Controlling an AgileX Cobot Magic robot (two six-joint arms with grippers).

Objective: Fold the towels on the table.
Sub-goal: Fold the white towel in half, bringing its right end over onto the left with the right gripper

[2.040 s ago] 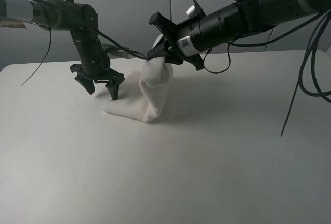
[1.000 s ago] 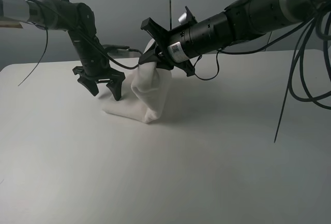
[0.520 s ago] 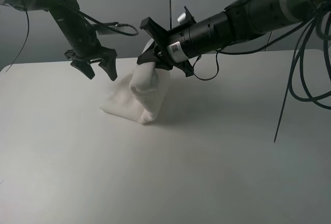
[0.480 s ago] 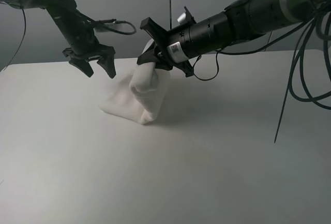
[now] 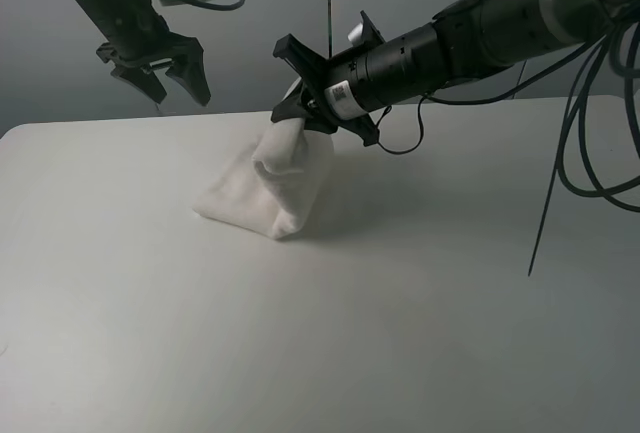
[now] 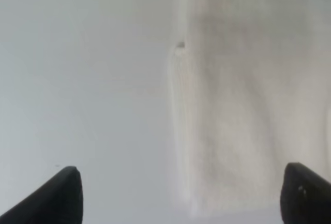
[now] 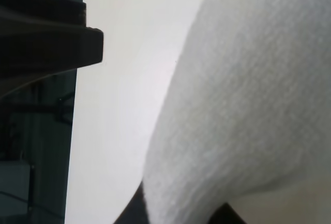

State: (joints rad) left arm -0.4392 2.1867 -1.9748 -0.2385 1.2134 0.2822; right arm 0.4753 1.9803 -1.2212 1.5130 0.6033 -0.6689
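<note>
- towel (image 5: 268, 191): white terry cloth, nubbly loop pile, bunched into a soft lumpy tent shape; sits on the table (image 5: 380, 333) left of centre toward the far edge, bottom resting on the top, peak pulled up
- table: plain white, smooth matte top, rounded far-left corner
- right gripper (image 5: 303, 116): black, closed on the towel's top peak, holding that bunch lifted off the table; long black cylindrical arm with a white label reaches in from the right
- right wrist view: towel (image 7: 248, 105) fills most of the frame, coarse weave clear, draping in a rounded fold; one flat black finger (image 7: 49, 43) beside it, table (image 7: 124, 89) behind
- left gripper (image 5: 181, 89): black angular fingers spread wide apart, nothing in them; hangs high above the table's far-left part, well apart from the towel
- left wrist view: two dark pointed fingertips (image 6: 63, 195) at the frame corners, far apart; below lies the towel (image 6: 232, 105), flat folded layers with a straight thick edge, on smooth table (image 6: 77, 79)
</note>
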